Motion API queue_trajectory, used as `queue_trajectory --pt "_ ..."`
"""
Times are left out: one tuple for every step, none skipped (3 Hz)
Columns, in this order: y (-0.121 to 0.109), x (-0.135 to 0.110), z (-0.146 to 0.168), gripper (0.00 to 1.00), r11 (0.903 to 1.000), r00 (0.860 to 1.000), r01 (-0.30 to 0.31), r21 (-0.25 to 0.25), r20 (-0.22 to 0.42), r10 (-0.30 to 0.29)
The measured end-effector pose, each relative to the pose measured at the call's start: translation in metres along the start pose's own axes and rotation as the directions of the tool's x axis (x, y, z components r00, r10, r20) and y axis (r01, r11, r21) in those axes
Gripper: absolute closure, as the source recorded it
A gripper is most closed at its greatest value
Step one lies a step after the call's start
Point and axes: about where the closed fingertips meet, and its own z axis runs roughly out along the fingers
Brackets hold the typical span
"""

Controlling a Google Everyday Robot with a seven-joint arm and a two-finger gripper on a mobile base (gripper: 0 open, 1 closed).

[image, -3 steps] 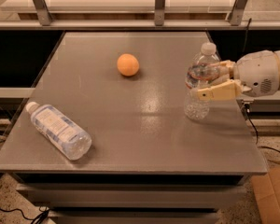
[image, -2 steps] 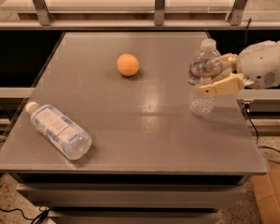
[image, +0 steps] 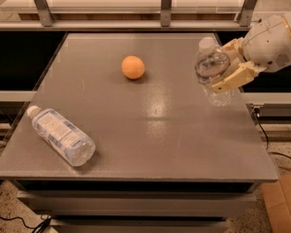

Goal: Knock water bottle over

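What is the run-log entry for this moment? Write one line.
gripper: at right, jaws clamping water bottle | water bottle: tilted, not yet down | wide bottle: lying front-left | orange ball: untouched

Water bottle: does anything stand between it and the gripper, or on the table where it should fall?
Nothing visible does. The gripper is closed around the water bottle, near the right edge of the table. The orange ball and the lying bottle are well to its left, apart from it.
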Motion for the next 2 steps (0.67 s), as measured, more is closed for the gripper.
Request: queue_trajectory --pt "-0.002 -0.008 0.001 1.0 0.9944 0.985 0.101 -0.032 -0.138 -0.105" --pt "-0.001 -0.021 0.006 1.0 0.9841 0.953 0.168 -0.058 -0.247 -0.177"
